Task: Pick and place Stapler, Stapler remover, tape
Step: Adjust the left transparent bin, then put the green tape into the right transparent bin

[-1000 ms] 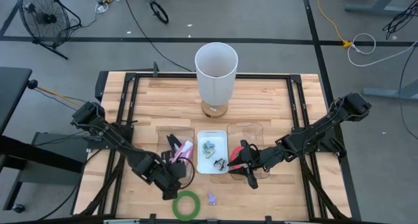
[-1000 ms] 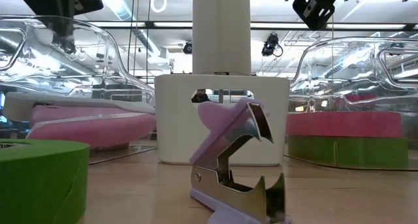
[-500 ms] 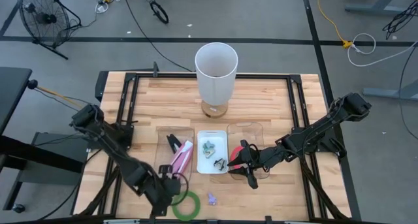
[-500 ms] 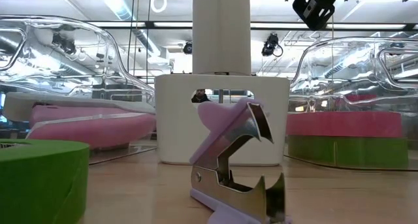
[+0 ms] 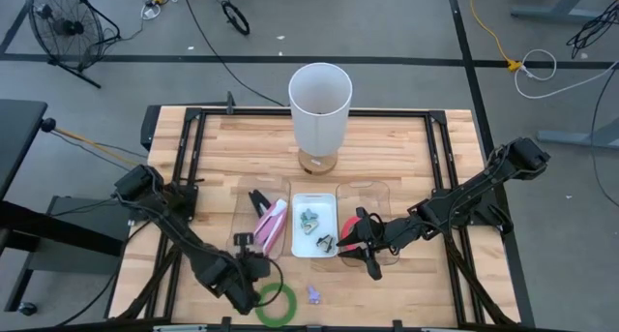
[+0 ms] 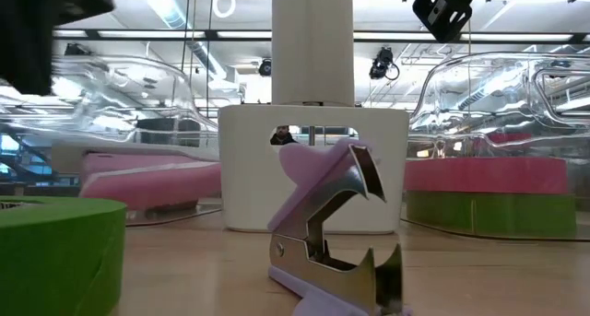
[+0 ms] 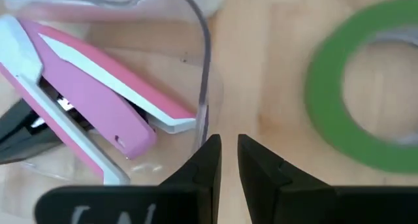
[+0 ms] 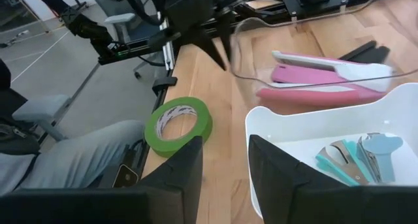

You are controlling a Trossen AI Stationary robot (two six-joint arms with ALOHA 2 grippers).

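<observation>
While left tool (image 7: 225, 160) stands narrow, pink stapler (image 5: 270, 226) lies lengthwise, nose away from cylinder (image 5: 319, 107).

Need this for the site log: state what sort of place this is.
Probably a robotics lab or workshop: bare ceiling ducts and strip lights overhead, loose cables and a floor fan on the grey floor around the wooden table.

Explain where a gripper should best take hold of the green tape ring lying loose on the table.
Probably the band of the green tape ring, from above: it lies flat with its hole open, so one finger fits inside and one outside. The left gripper is closest.
</observation>
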